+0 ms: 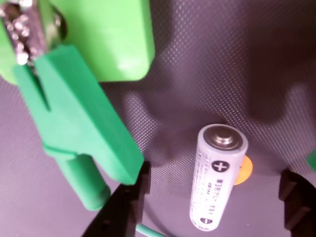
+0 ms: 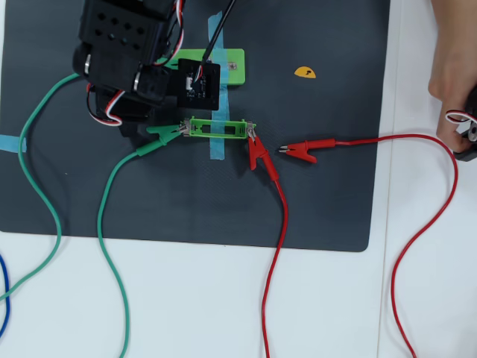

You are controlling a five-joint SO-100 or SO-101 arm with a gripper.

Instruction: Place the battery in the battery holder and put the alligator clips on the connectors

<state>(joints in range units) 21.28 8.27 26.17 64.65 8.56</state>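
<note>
The dark mat (image 2: 313,216) covers most of the overhead view, with white table (image 2: 223,306) below it and along its right edge; the mat's lower half and its right part are mostly bare, crossed only by wires, while the arm (image 2: 123,45) crowds its upper left corner. The battery holder (image 2: 218,128) lies taped near the mat's middle, just below the wider green block (image 2: 232,66); it looks unfilled. A green alligator clip (image 2: 165,133) sits at its left end and a red alligator clip (image 2: 258,155) at its right end, both seeming to touch the tabs; a second red clip (image 2: 302,151) lies loose on the mat just to the right. A person's hand (image 2: 455,82) rests at the table's right edge.

In the wrist view the battery (image 1: 217,177) stands upright on the mat between the two black fingertips (image 1: 126,207); the jaws stand spread wide, gripping nothing, each tip clear of the battery. Its plus end points up the picture, with an orange marker (image 1: 245,170) half hidden behind it. A green clip (image 1: 79,128) lies close on the left, near the left fingertip, with the green block (image 1: 108,34) beyond it.
</note>
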